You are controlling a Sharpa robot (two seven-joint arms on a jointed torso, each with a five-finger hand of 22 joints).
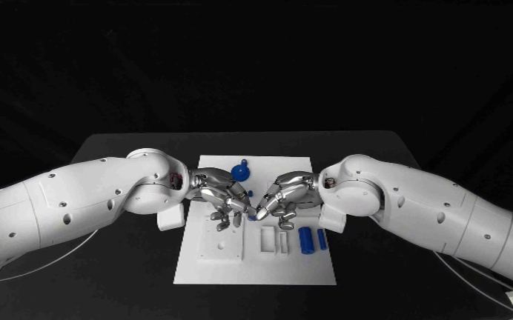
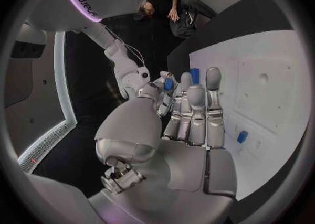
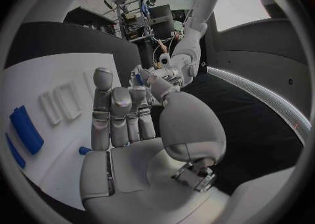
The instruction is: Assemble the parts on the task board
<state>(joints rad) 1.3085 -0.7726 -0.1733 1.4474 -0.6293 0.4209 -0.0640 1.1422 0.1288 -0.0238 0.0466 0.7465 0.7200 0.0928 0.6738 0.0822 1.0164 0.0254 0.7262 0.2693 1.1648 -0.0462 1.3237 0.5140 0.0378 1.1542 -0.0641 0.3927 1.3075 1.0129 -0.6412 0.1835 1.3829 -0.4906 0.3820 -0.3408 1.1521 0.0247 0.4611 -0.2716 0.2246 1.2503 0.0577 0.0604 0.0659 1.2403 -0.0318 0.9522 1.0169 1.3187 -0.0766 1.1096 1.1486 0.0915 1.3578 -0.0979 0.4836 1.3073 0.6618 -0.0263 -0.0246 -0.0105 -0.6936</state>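
The white task board (image 1: pixel 256 268) lies mid-table. Both hands meet over its middle, fingertips nearly touching. My left hand (image 1: pixel 219 194) (image 2: pixel 193 114) reaches in with its fingers stretched out side by side and a small blue part at their tips. My right hand (image 1: pixel 283 195) (image 3: pixel 121 116) faces it the same way, also holding the small blue part. The small blue part (image 1: pixel 252 216) (image 2: pixel 242 136) (image 3: pixel 84 150) is held above the board between the fingertips. A round blue knob part (image 1: pixel 242 170) sits at the board's far end. Two blue cylinders (image 1: pixel 306 240) (image 3: pixel 26 129) lie at the board's right side.
Moulded white slots (image 1: pixel 267 238) and a recessed plate with holes (image 1: pixel 222 244) take up the board's near half. Black table (image 1: pixel 128 150) surrounds the board on all sides. Both forearms cross the table's left and right parts.
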